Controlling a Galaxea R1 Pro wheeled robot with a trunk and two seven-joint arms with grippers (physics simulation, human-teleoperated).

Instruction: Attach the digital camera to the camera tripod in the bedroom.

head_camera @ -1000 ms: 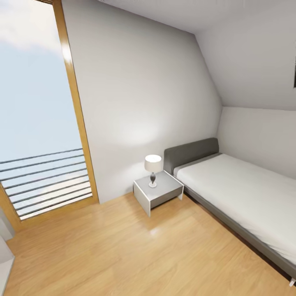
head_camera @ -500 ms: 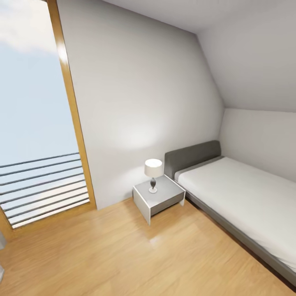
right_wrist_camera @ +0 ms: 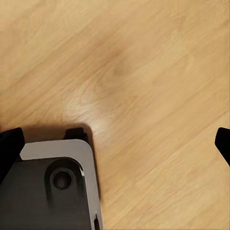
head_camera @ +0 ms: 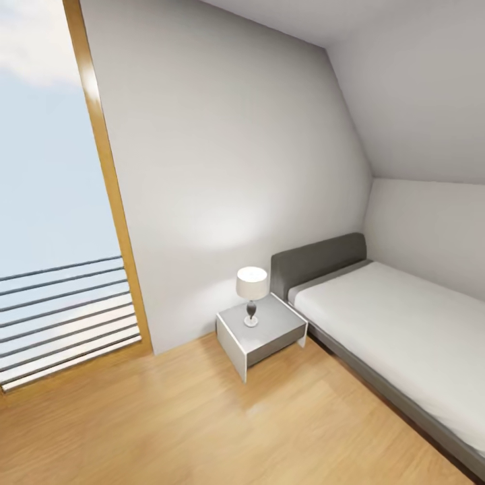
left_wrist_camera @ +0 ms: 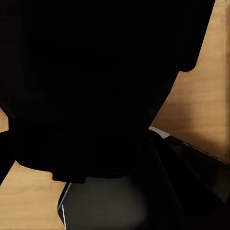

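Note:
I am in the bedroom, facing a white wall [head_camera: 229, 168] under a sloped ceiling. The grey bed [head_camera: 397, 323] lies at the right on the light wood floor [head_camera: 188, 424]. The digital camera and the camera tripod are out of view. In the right wrist view my right gripper [right_wrist_camera: 115, 143] hangs open over bare floor, its black fingertips [right_wrist_camera: 9, 146] far apart at the picture's edges. In the left wrist view a big black shape [left_wrist_camera: 96, 81] sits right against the lens, so the left gripper's state stays unclear.
A white nightstand [head_camera: 263, 333] with a small white-shaded lamp [head_camera: 251, 283] stands beside the bed's headboard. A tall wood-framed window [head_camera: 54, 202] with horizontal bars is at the left. Grey parts of my base [right_wrist_camera: 48, 191] show in the right wrist view.
The whole head view has shifted: the window has slid to the left and the nightstand and bed sit a little lower. The camera has moved, not the furniture.

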